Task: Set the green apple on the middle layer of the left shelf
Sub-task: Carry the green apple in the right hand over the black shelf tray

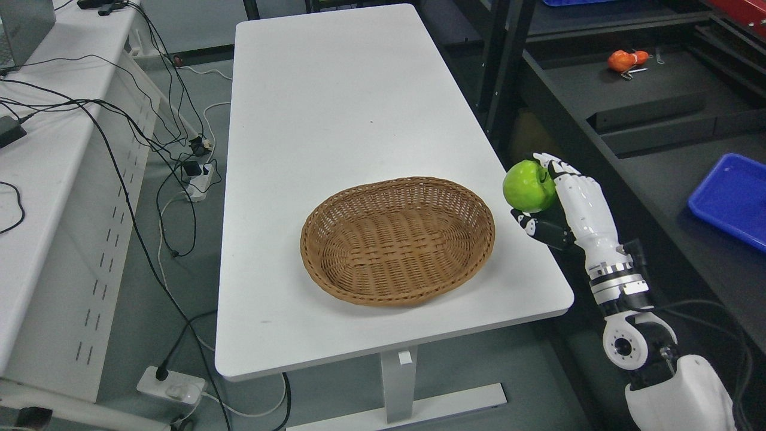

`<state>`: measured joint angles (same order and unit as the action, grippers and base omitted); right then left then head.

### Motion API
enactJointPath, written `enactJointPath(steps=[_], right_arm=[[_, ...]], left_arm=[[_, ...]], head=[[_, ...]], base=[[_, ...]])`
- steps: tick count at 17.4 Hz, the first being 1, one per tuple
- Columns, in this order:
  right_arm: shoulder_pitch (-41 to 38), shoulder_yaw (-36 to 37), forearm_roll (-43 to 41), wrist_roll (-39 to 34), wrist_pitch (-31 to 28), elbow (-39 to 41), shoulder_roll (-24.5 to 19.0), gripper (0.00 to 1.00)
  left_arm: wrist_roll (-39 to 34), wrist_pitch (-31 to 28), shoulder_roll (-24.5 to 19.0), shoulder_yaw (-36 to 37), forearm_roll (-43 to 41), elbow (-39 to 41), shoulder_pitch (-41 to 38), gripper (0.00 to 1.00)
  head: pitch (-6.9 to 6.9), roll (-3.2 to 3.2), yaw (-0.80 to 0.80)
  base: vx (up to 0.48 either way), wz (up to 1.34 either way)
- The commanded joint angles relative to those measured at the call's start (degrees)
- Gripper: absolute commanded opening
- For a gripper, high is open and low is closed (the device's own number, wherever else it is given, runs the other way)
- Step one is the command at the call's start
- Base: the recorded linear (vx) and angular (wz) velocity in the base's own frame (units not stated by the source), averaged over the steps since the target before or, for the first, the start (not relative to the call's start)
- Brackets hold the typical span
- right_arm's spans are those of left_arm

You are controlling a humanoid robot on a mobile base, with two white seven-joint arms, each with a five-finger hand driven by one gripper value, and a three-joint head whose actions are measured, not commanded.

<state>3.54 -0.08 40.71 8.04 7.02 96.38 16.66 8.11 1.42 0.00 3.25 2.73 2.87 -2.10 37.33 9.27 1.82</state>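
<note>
The green apple is held in the right robot hand, the white fingers being curled over its top and far side while the dark thumb is set beneath it. The apple is carried clear of the desk, just past its right edge and beside the rim of the wicker basket, which is seen to hold nothing. The left robot hand is not shown.

The carrying step is judged to be in hand: the fruit has been lifted, and the placing on the shelf is not yet done. Dark shelving is seen on the right of the picture, with an orange object on one level and a blue tray on a nearer one; no shelf on the left is shown, so the target layer cannot be identified. For the next move, the grip must be kept firm while the arm, and probably the base, is turned toward the shelf, with the apple held level and clear of the desk edge and the shelf posts.
</note>
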Motion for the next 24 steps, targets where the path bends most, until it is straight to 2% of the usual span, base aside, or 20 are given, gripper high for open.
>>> enactJointPath(steps=[1,8,17,24], right_arm=[[-2.3,7.9,-0.4,-0.6,0.1,1.4,-6.8,0.04],[-3.2,7.8,-0.7,-0.5,0.4,1.5,-9.8,0.04],[-4.2,7.8,-1.2,-0.7,1.3,1.5,-9.9,0.05],[-4.7,7.8,-1.2,-0.7,1.9,1.5,-9.9,0.05]], left_arm=[[0.0,0.0,-1.0,0.0,0.0,0.0,0.0,1.00],[0.0,0.0,-1.0,0.0,0.0,0.0,0.0,1.00],[0.0,0.1,-1.0,0.0,0.0,0.0,0.0,1.00],[0.0,0.0,-1.0,0.0,0.0,0.0,0.0,1.00]], head=[[0.00,0.00,0.00],[0.00,0.00,0.00],[0.00,0.00,0.00],[0.00,0.00,0.00]], base=[[-0.332,-0.05],[-0.340,0.05],[-0.370,0.02],[-0.259,-0.48]])
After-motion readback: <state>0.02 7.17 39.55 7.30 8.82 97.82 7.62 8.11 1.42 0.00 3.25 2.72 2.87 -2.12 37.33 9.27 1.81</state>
